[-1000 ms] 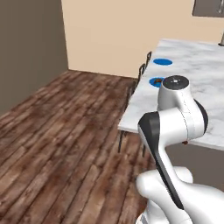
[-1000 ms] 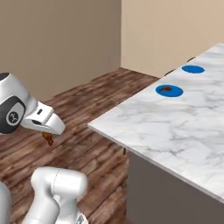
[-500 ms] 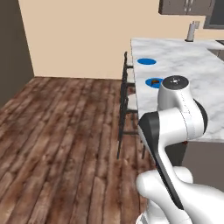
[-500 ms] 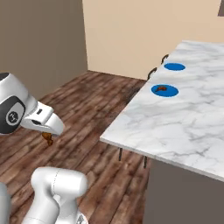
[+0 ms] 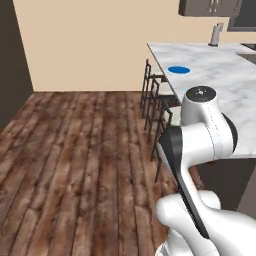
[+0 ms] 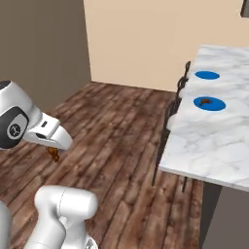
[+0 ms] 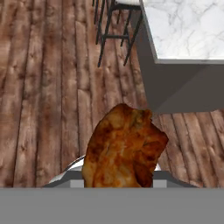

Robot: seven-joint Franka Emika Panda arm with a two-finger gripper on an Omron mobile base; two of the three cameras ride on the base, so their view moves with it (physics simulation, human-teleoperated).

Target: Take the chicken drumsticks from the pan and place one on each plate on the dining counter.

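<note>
Dark wood plank floor (image 5: 80,150), beige wall (image 5: 95,45), black-legged stools (image 5: 155,105) beside counter, grey canister (image 5: 216,35) far back.

Held drumstick (image 7: 124,146): orange-brown, glossy, lumpy; clamped in the claw (image 6: 54,153), hanging over the wooden floor, well apart from the table (image 6: 214,141).
Second drumstick (image 6: 205,101): small dark-brown piece lying on the near plate (image 6: 210,104).
Far plate (image 6: 207,75): bright blue, flat, bare, beyond the near plate.

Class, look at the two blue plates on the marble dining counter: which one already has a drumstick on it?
The nearer plate, closer to the counter's front end, carries a small brown drumstick; the farther plate is bare blue.
</note>
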